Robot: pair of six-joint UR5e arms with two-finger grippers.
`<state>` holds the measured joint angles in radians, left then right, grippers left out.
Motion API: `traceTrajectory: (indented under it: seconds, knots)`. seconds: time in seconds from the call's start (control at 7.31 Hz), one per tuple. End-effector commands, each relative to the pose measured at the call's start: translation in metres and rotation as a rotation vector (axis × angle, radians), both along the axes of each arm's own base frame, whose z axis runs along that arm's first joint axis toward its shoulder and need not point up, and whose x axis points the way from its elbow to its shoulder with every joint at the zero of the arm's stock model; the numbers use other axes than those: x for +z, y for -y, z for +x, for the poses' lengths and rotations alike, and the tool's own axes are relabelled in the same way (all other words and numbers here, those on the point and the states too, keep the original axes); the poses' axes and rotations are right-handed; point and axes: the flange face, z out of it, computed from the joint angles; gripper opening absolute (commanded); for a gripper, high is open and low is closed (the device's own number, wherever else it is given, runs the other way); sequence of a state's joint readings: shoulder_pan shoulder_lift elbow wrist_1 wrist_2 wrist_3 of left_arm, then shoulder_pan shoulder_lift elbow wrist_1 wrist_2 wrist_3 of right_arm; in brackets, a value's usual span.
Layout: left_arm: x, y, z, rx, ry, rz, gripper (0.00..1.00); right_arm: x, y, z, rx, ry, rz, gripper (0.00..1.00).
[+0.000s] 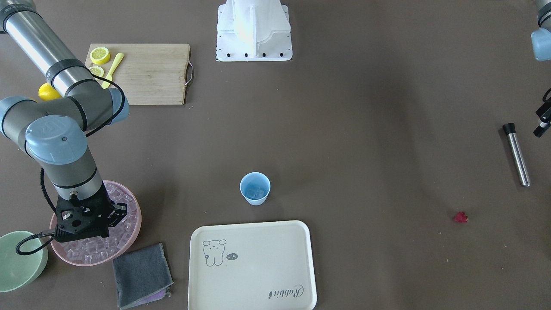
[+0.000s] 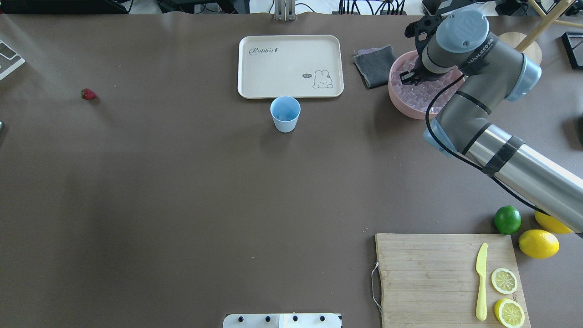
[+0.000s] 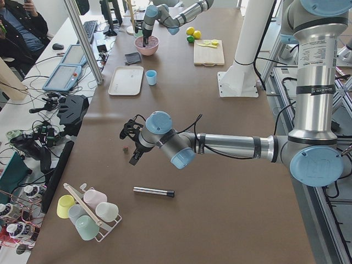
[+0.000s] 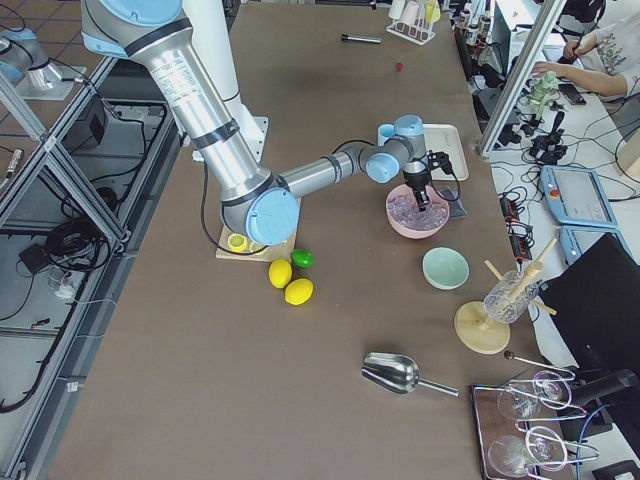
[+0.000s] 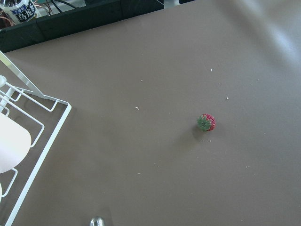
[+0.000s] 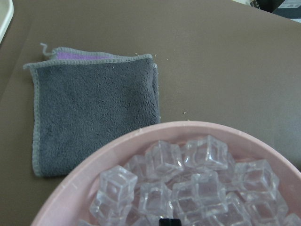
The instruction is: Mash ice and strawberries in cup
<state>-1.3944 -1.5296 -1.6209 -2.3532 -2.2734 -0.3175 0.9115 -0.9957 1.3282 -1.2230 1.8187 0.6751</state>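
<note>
The light-blue cup (image 1: 255,188) stands upright mid-table just off the cream tray, with a few clear ice cubes (image 1: 255,192) in it. Many more ice cubes (image 6: 202,183) fill the pink bowl (image 1: 129,241). My right gripper (image 1: 117,214) hangs over that bowl. Only one black tip shows low in the right wrist view, so it looks shut with nothing seen in it. The strawberry (image 1: 460,217) lies alone on the table, also in the left wrist view (image 5: 206,122). My left gripper (image 1: 543,120) hovers apart from it at the table's end, and it looks open.
A metal rod with a black end (image 1: 516,155) lies near the left gripper. Cream tray (image 1: 254,267), grey cloth (image 1: 141,275) and green bowl (image 1: 19,260) sit near the pink bowl. A cutting board (image 1: 146,73) holds lemon slices and a yellow knife. A white wire rack (image 5: 28,117) stands beside the strawberry.
</note>
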Motion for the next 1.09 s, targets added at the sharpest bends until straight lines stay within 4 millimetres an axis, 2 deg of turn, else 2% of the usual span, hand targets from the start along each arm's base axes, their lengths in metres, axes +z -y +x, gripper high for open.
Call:
traceTrajectory:
  seconds: [0.0, 0.41, 0.68, 0.96]
  knots:
    - [-0.001, 0.000, 0.001, 0.001, 0.000, 0.002, 0.98, -0.003, 0.007, 0.013, 0.041, 0.015, -0.018, 0.98]
    - [-0.001, 0.000, 0.002, 0.004, -0.001, 0.001, 0.98, -0.001, 0.006, 0.017, 0.073, 0.030, -0.040, 1.00]
    - [0.000, 0.000, 0.002, 0.005, 0.000, 0.000, 0.98, -0.002, 0.014, 0.030, 0.164, 0.063, -0.093, 1.00]
    - [0.001, 0.001, 0.003, 0.006, 0.000, -0.003, 0.98, -0.002, 0.017, 0.030, 0.204, 0.076, -0.120, 1.00]
